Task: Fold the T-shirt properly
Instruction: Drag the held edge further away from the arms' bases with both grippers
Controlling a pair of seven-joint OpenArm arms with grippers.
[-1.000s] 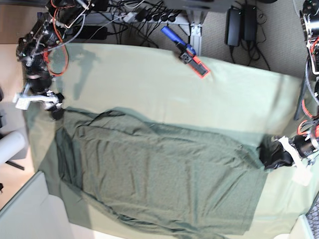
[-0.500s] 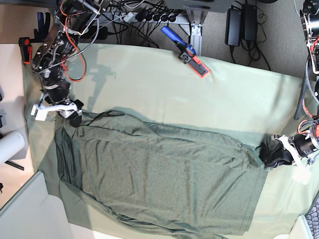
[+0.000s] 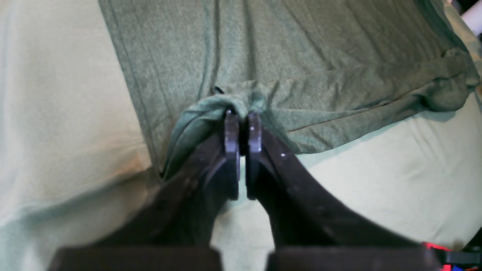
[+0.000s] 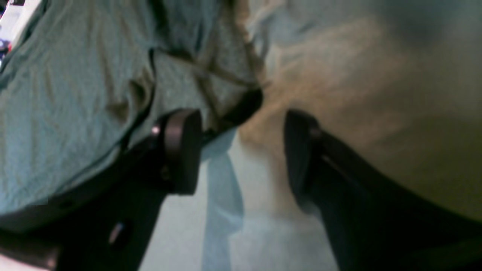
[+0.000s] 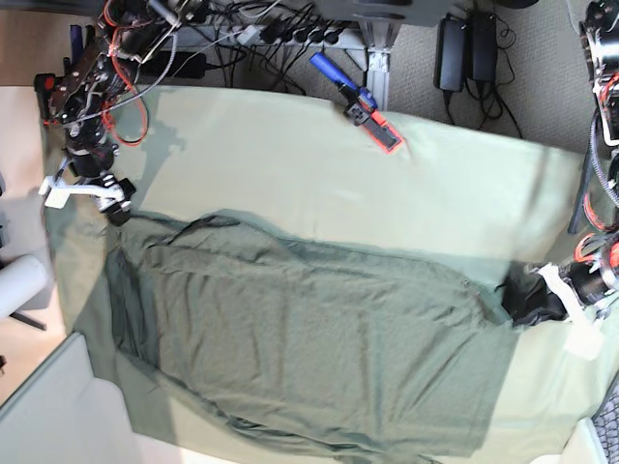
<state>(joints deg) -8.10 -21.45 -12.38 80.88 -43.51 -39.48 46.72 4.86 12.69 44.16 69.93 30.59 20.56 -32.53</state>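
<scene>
Base view shows the pale green table cloth (image 5: 290, 164) with the T-shirt (image 5: 309, 338) spread across its near half. Right side, the left gripper (image 5: 527, 298) pinches its edge; far left, the right gripper (image 5: 114, 208) gapes wide, holding nothing.

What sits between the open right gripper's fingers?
Right wrist view: only bare table cloth between the right gripper fingers; the T-shirt edge lies just beyond them.

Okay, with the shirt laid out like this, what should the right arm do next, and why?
Probably close the right gripper on the T-shirt corner: its jaws stand open just short of that edge, while the left gripper already pinches the opposite end.
</scene>
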